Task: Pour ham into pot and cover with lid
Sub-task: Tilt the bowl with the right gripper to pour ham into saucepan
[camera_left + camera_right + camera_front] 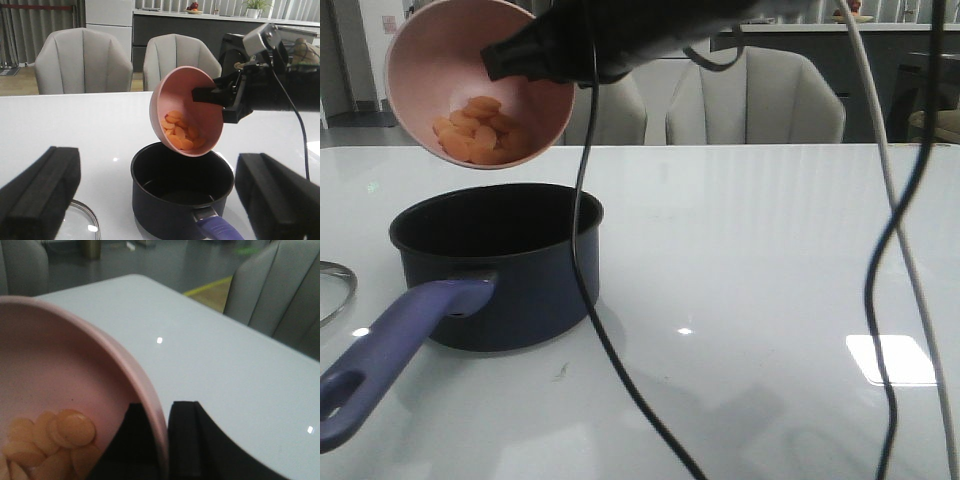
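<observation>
The right gripper [220, 97] pinches the rim of a pink bowl [430, 80], tipped above the pot [500, 265], ham [478, 130] piled at its lower lip. The left gripper [155, 200], jaws spread and empty, waits near the pot. Slices may overshoot the pot's rim if tipped sharply. The lid [332, 290] lies beside the pot on a glossy white table [770, 250]; grey chairs [755, 95] stand beyond.

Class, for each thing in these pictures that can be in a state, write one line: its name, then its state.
pink bowl: tilted above the pot, held by its rim
ham: in the bowl, not yet poured
pot: upright, uncovered, looks empty
lid: on the table beside the pot
right gripper: shut on the bowl's rim
left gripper: open, empty
</observation>
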Robot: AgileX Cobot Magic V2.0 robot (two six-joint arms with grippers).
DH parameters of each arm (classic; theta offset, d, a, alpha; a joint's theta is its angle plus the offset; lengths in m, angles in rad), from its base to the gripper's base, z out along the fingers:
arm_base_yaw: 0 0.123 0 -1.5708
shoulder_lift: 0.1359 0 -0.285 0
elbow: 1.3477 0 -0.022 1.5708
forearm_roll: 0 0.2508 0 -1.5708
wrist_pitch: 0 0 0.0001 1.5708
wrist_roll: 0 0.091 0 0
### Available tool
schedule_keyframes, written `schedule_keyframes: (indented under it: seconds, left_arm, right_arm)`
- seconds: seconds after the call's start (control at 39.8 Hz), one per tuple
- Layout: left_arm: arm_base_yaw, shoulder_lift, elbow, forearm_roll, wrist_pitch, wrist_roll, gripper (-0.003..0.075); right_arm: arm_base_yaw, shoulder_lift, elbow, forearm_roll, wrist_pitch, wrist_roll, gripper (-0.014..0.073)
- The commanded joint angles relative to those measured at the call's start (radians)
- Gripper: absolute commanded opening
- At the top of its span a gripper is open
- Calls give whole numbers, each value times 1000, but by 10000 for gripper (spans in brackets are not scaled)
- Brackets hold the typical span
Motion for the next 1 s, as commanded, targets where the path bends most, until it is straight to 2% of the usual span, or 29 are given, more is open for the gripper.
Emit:
schedule_keyframes:
  seconds: [0.0,0.15,0.3,0.68,0.85,0.93,0.98]
  left_arm:
    - [-7,10,-25,-5,-73,4,655]
    - [-7,10,-25,-5,-73,4,655]
    - [-7,10,-25,-5,-73,4,655]
    - [-7,10,-25,-5,-73,4,655]
    - [-7,10,-25,-5,-73,4,655]
    - [-7,10,-25,-5,-73,4,655]
    - [-7,10,-25,-5,-73,4,655]
  right_arm:
    - [0,-27,36,-14,-374,-121,133]
    - [0,45,69,-20,-636,-306,133]
    - [6,94,69,-107,-828,-537,133]
    - [18,100,67,-153,-847,-904,133]
    - [18,100,67,-132,-847,-882,133]
    - [18,100,67,-71,-846,-715,133]
    - [18,99,67,-6,-839,-517,133]
